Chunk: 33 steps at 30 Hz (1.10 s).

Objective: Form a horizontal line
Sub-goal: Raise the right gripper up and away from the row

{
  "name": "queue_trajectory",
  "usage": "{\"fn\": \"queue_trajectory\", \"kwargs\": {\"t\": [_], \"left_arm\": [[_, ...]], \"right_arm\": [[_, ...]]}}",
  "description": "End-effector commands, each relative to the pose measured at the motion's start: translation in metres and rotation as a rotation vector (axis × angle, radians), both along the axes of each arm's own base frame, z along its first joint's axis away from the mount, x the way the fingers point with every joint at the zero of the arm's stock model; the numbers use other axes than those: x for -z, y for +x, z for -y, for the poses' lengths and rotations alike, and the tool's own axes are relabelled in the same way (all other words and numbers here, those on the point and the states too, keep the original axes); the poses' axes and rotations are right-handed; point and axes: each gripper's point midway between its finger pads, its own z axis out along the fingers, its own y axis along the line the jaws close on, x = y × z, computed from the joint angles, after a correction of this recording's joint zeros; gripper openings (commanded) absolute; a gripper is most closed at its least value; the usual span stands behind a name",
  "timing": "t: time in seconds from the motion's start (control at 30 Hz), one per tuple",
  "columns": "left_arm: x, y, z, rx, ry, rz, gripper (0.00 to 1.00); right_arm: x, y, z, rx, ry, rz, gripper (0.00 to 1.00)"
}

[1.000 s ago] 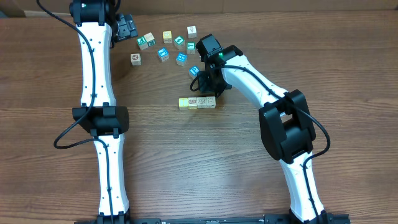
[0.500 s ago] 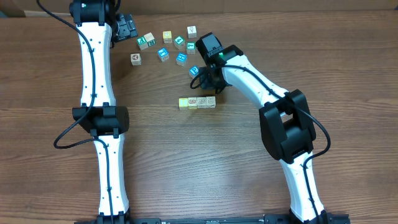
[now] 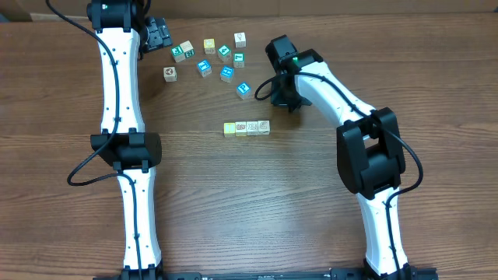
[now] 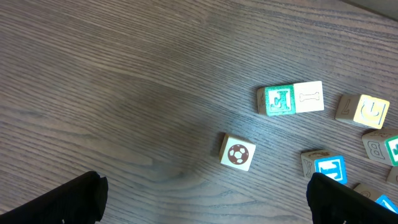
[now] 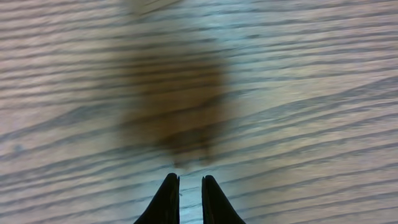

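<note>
Now the right gripper (image 5: 189, 182), empty with jaws pressed nearly together, has backed well clear of the row of 4 cubes (image 3: 247, 127); line looks complete.

Brown wood-grain counter (image 3: 233, 202), its grain running left to right, fills all three views. A paler tan band (image 3: 350, 6) borders its far edge in the overhead view. Lighting is even and diffuse. A soft, blurred shadow (image 5: 177, 112) darkens the wood in the right wrist view.
</note>
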Motion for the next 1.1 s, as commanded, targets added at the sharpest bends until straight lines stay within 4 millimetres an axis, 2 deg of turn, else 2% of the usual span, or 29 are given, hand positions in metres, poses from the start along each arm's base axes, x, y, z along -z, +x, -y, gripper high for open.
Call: {"fn": "queue_trajectory", "kwargs": {"t": [0.0,0.33,0.4,0.47,0.5,0.57,0.6,1.07], "left_arm": [[-0.022,0.000,-0.002,0.005,0.014,0.046,1.00],[-0.022,0.000,-0.002,0.005,0.014,0.046,1.00],[-0.022,0.000,-0.002,0.005,0.014,0.046,1.00],[-0.022,0.000,-0.002,0.005,0.014,0.046,1.00],[-0.022,0.000,-0.002,0.005,0.014,0.046,1.00],[-0.022,0.000,-0.002,0.005,0.014,0.046,1.00],[-0.022,0.000,-0.002,0.005,0.014,0.046,1.00],[-0.022,0.000,-0.002,0.005,0.014,0.046,1.00]], "right_arm": [[-0.007,0.009,0.029,0.064,-0.021,0.017,0.09],[-0.008,0.029,0.095,0.196,-0.017,0.037,0.10],[-0.010,0.037,0.106,0.221,-0.009,0.064,0.15],[-0.015,0.054,0.115,0.225,0.003,0.128,0.41],[-0.018,0.064,0.120,0.210,0.004,0.165,0.63],[-0.021,0.071,0.126,0.198,0.002,0.192,0.94],[-0.021,0.072,0.129,0.205,0.002,0.194,1.00],[-0.021,0.072,0.133,0.213,0.002,0.193,1.00]]}}
